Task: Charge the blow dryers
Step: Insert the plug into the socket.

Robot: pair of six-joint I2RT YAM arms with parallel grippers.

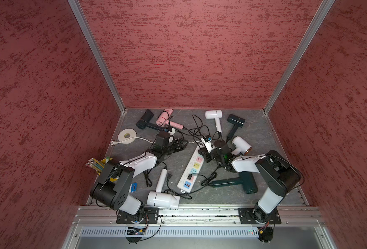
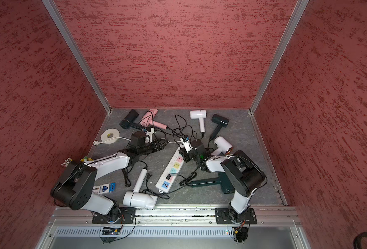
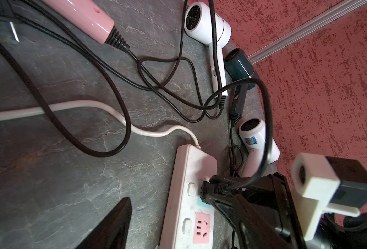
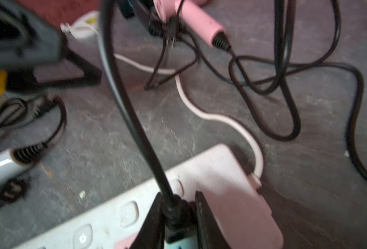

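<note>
Between right gripper point(image 4: 177, 196) jaws, dryer plug point(image 4: 175, 217)

The left arm point(image 1: 139, 163) and right arm point(image 1: 246, 165) share one build: glossy white shells on the links and matte black housings at the joints. The left shoulder housing point(image 1: 120, 198) shows a cluster of small round holes. Thin black cables loop along the links. Each base plate point(image 1: 137, 216) is black, with bright screws. The left gripper point(image 1: 184, 144) and right gripper point(image 4: 176, 195) are black, with flat triangular jaws. A white printed camera bracket point(image 3: 314, 185) sits on the right wrist, with a green light point(image 1: 226, 155) nearby. Red and black wires point(image 1: 264, 229) hang below the right base.
</note>
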